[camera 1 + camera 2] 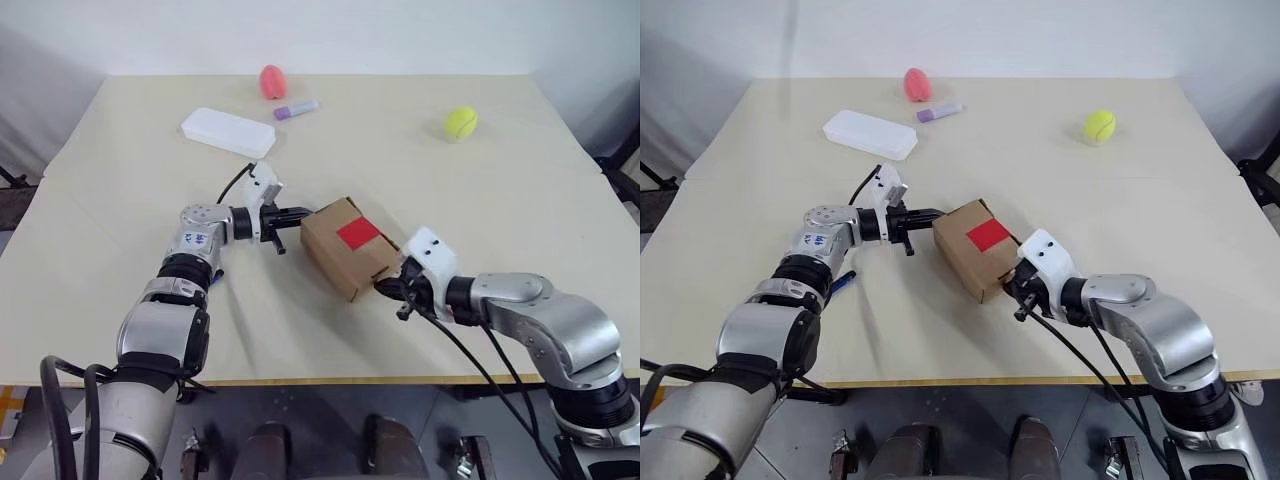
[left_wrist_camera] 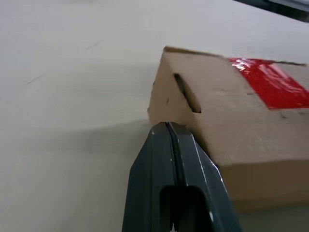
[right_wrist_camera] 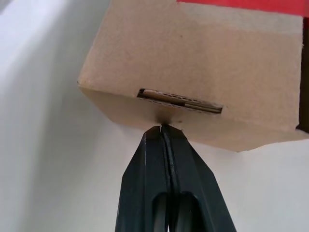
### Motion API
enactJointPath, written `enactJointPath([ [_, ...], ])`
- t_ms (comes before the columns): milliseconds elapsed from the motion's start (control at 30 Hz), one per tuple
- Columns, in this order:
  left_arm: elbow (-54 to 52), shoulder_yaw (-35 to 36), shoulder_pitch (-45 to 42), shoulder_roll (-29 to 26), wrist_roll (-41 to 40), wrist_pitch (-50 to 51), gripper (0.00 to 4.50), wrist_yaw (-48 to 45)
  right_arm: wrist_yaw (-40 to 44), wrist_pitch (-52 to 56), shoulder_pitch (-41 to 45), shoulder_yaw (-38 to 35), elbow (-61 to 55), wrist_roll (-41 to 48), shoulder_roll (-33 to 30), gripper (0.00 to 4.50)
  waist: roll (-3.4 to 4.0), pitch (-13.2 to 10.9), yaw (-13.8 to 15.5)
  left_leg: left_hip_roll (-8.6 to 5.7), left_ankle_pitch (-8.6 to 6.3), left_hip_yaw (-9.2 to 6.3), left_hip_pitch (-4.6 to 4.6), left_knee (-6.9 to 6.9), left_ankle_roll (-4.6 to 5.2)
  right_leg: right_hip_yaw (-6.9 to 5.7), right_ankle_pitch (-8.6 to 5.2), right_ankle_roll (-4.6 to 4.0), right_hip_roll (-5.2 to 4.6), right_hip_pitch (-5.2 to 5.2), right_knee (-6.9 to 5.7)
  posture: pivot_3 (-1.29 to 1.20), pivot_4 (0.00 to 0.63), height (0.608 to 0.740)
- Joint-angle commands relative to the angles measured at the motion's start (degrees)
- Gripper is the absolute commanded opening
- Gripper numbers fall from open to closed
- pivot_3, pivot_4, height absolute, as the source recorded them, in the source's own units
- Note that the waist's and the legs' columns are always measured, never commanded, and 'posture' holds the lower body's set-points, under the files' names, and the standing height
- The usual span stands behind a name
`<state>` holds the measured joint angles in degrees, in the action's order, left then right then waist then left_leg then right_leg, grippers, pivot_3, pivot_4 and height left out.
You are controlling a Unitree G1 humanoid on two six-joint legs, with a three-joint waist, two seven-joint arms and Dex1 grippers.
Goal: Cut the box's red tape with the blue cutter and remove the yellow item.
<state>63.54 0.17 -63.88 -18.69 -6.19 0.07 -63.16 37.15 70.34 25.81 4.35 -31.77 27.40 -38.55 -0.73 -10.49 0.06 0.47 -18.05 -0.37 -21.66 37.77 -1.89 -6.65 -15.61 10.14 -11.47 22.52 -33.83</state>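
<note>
The box is held above the table between both tools.

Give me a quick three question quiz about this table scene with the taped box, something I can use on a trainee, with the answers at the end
1. True or false: the red tape on the box has already been cut away.
2. Multiple choice: how do the two grippers stand relative to the box? A) both above it, open; B) the left gripper and the right gripper shut, at opposite ends of it; C) one holds it in the air.
3. Which object lies nearest the white case: the purple marker, the pink egg-shaped object or the yellow-green ball?

Key
1. False: the tape sits whole on the closed box.
2. B.
3. The purple marker.
</note>
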Motion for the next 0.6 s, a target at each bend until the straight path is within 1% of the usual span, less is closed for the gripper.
enactJointPath([
  [33,-6.9,-2.4,2.4,0.9,0.2,3.3,0.00,-4.5,2.9,0.0,-0.8,-2.3,-3.7,3.1,-3.7,0.03,0.00,0.0,0.0,0.00,-0.03,0.00,0.00,0.02,0.02,0.00,0.00,0.00,0.00,0.00,0.00,0.00,0.150,0.740],
  [200,-13.9,-3.7,6.3,-0.1,-0.2,8.3,0.00,-6.0,4.3,0.9,-2.6,-3.2,-5.5,5.4,-8.0,0.03,0.00,0.0,-0.1,0.04,-0.07,0.01,-0.01,0.12,0.02,0.01,0.00,0.00,0.02,0.00,-0.02,0.00,0.150,0.740],
  [333,-18.5,-4.7,9.1,-0.8,0.2,10.2,0.00,-5.3,4.1,-0.1,-4.0,-3.3,-5.4,5.8,-9.8,0.03,0.00,0.0,0.0,0.06,-0.10,0.02,-0.01,0.18,0.01,0.01,0.00,0.00,0.02,-0.03,-0.03,0.00,0.150,0.740],
  [600,-21.0,-3.7,9.8,-1.8,-0.2,12.4,0.00,-2.7,3.7,-4.3,-4.8,-1.6,-2.0,3.0,-12.0,0.03,0.00,0.0,0.1,0.04,-0.12,0.03,-0.04,0.24,0.03,0.02,0.00,0.00,0.01,-0.03,-0.02,0.00,0.150,0.740],
])
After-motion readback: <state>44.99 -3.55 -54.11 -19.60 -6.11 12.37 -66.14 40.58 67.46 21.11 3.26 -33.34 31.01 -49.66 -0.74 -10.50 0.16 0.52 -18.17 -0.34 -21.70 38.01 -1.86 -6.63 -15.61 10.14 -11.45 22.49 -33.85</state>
